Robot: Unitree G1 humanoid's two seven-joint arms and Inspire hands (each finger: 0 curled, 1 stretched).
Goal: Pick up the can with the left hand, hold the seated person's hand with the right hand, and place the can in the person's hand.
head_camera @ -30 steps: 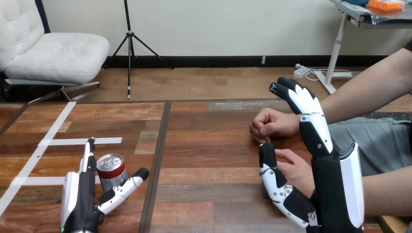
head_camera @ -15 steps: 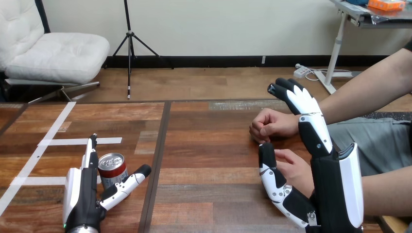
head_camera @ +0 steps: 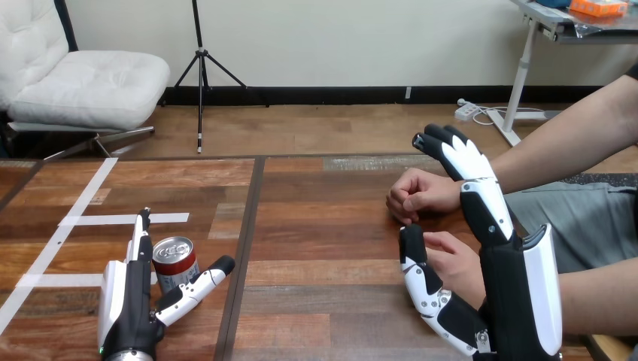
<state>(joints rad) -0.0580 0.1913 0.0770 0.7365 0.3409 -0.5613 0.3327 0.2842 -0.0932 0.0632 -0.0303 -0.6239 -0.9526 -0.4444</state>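
The desk carries everything. The right robot hand stands wide, fingers straight, with the person's hand between its thumb and fingers, not gripped. The left robot hand is likewise spread. The can stands upright between its thumb and fingers. The can is probably light, rigid, smooth and easily dented: grip it mid-wall with moderate force.

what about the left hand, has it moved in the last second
Yes, slightly: the left hand has edged forward and rightward, judged against the white tape strip.
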